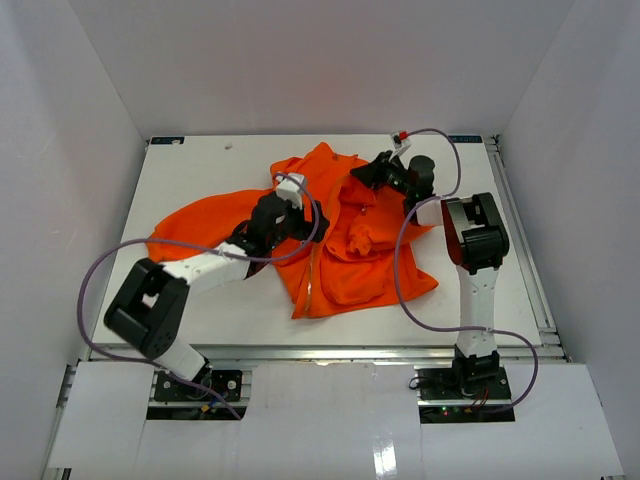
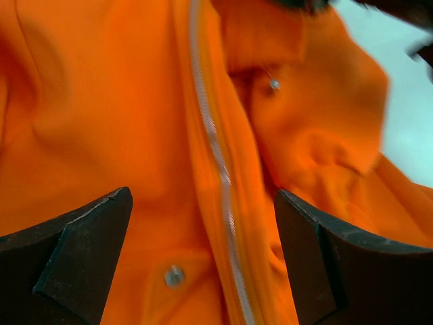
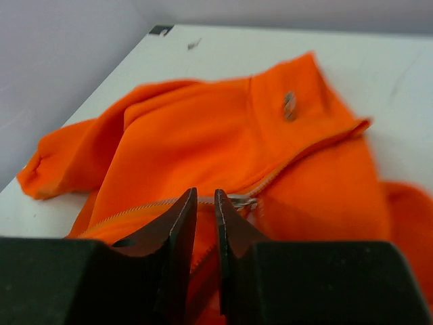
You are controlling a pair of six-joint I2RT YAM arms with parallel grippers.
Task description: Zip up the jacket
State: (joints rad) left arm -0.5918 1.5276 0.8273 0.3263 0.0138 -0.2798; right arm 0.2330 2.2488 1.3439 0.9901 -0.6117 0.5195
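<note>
Orange jacket (image 1: pixel 345 260) lies central on the worktop (image 1: pixel 200 170). Our left tool (image 2: pixel 203 223) gapes astride the zipper track (image 2: pixel 216 156). Our right tool (image 3: pixel 205 203), nearly closed, has the pull (image 3: pixel 241 201) at its 3 o'clock, grip unclear. We should pin the fabric taut, then draw steadily collarwards.
</note>
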